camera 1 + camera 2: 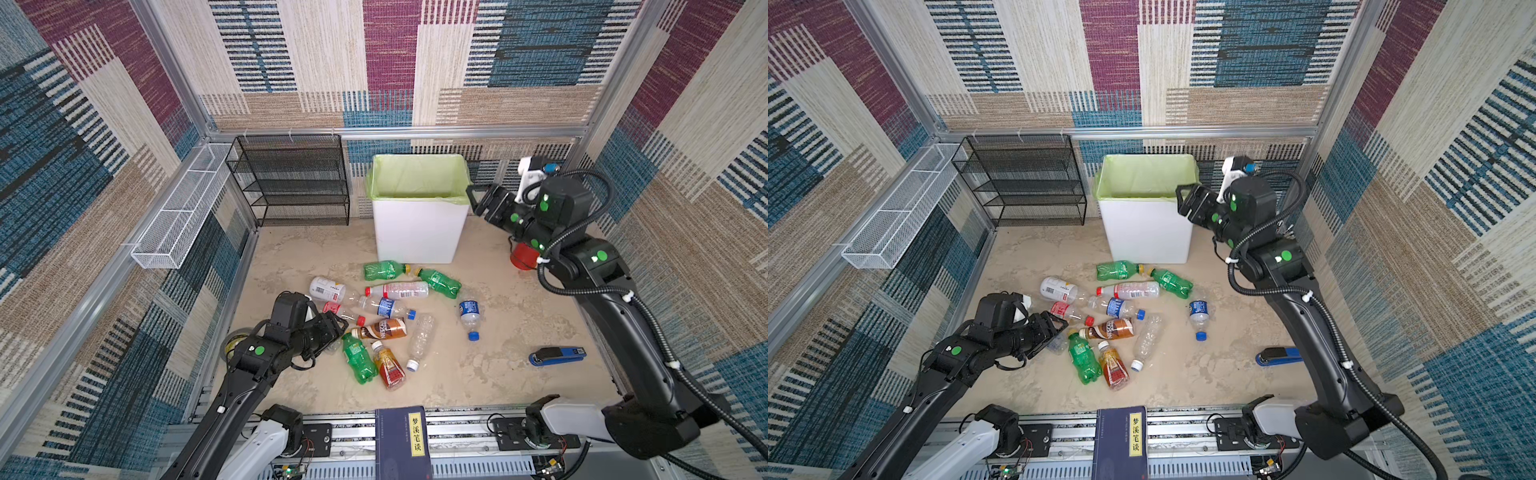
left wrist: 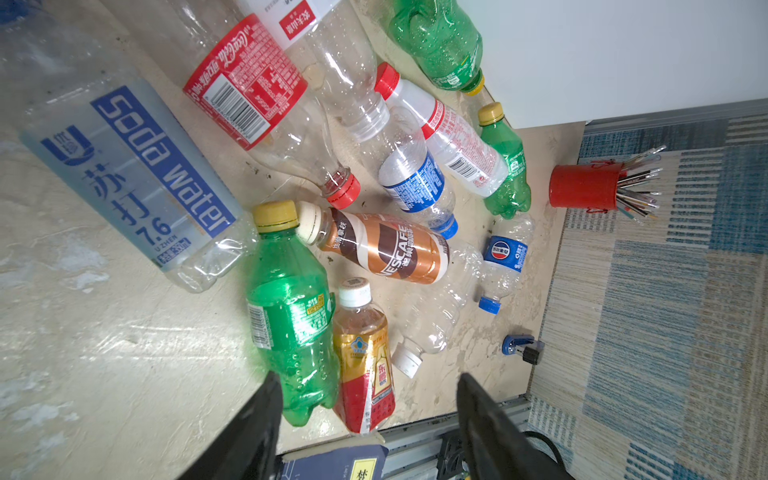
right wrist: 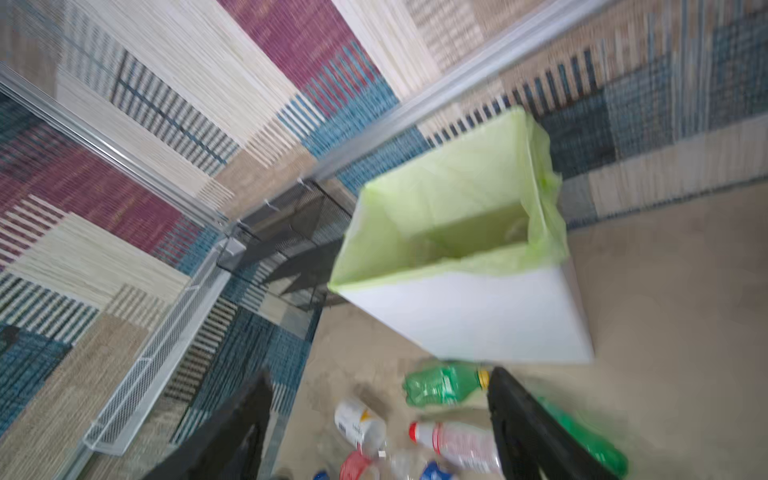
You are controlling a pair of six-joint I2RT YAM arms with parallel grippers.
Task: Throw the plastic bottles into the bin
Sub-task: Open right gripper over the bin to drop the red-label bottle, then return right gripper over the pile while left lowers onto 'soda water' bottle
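The tall white rectangular plastic bin, with a light green bag folded over its rim, stands at the back of the table. The right wrist view into it is blurred and shows only bag lining, so I cannot tell what it contains. A round red cup by the right wall holds a bunch of pencils. Left of the bin are a black mesh shelf rack and, on the side wall, a long white wire basket.

Twelve small plastic bottles lie on their sides in a loose heap in front of the bin. Three are green, one is a brown coffee bottle, one is amber and seven are clear. One clear bottle with a blue cap lies apart, to the right.

The left gripper hovers at the heap's left edge, jaws partly apart with nothing between them. The right gripper is raised beside the bin's right rim corner, jaws wide and empty
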